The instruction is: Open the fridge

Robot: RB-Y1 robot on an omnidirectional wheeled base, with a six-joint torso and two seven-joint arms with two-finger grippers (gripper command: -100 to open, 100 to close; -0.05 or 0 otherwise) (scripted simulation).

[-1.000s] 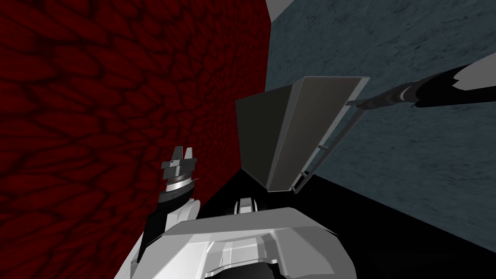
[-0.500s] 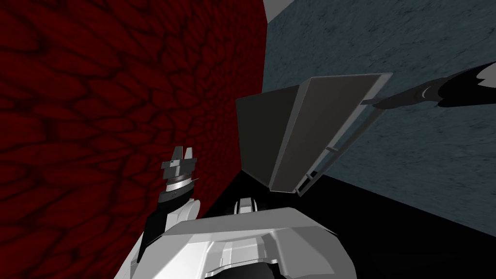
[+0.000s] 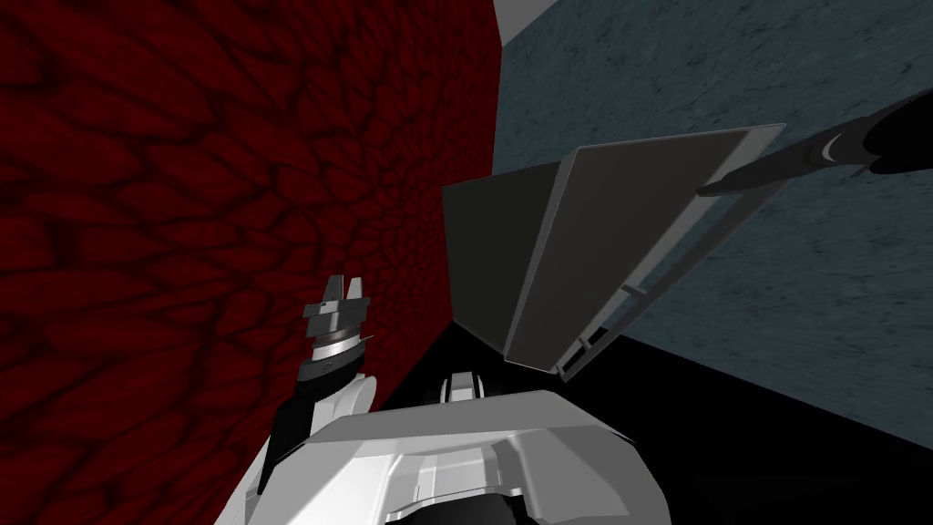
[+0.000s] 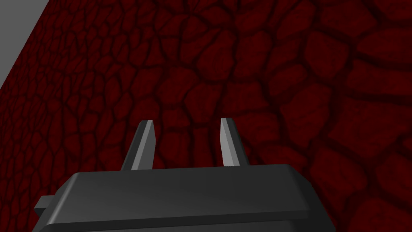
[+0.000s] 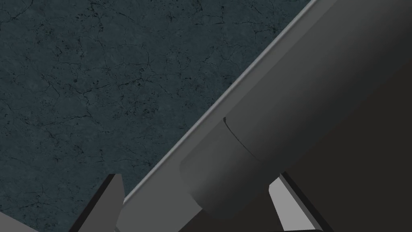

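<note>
Fridge (image 3: 483, 255) in corner, red wall (image 3: 182, 182) one side, blue-grey wall (image 3: 729, 55) other. Door (image 3: 629, 210) stands well off body, wide gap at free edge. Right gripper (image 3: 712, 190) out at one end of handle (image 5: 241, 149), fingers spread, one either side of bar (hooked round it, not pinching, by look of it). Left gripper (image 3: 339, 293) low by red wall, fingers apart, empty. Step in hand: pulling door open, likely past halfway. Next: pull along arc about hinge, bar kept between fingers, else it slips out.
</note>
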